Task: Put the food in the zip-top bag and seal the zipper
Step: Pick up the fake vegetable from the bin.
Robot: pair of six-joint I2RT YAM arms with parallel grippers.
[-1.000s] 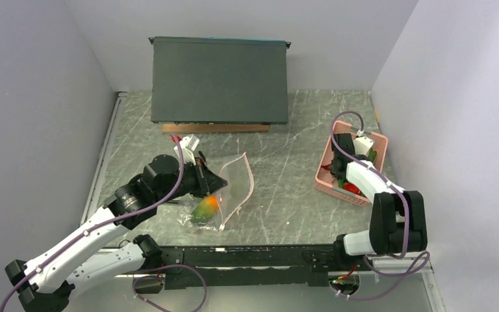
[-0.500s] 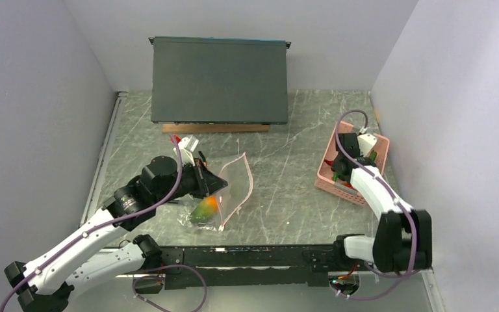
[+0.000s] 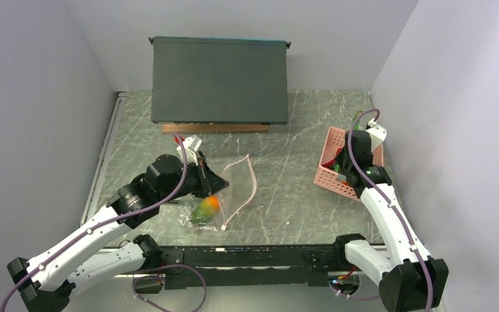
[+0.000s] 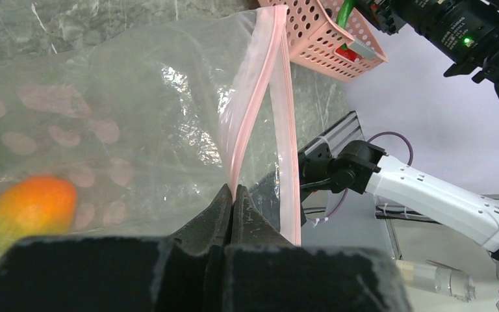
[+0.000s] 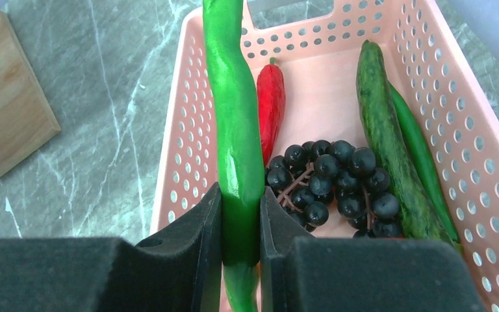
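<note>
The clear zip-top bag (image 3: 236, 184) with pale pink dots lies left of centre. An orange-yellow piece (image 3: 210, 203) and a lime-green fruit (image 3: 200, 214) sit inside it. My left gripper (image 3: 221, 186) is shut on one lip of the bag's mouth at the pink zipper (image 4: 260, 84), holding the mouth apart; its tips (image 4: 232, 192) pinch the strip. My right gripper (image 5: 240, 195) is shut on a glossy long green pepper (image 5: 230, 97) and holds it above the pink basket (image 5: 188, 130). The basket holds a red chili (image 5: 270, 107), a dark green cucumber (image 5: 383, 136), a thin green pepper (image 5: 422, 156) and black grapes (image 5: 328, 182).
The pink basket (image 3: 329, 140) stands at the right, close to the side wall. A dark grey box (image 3: 219, 79) on a wooden board (image 3: 214, 128) stands at the back. Walls close in left and right.
My right arm has risen over the basket, lifting the green pepper. My left gripper has kept its hold on the bag, almost still.
</note>
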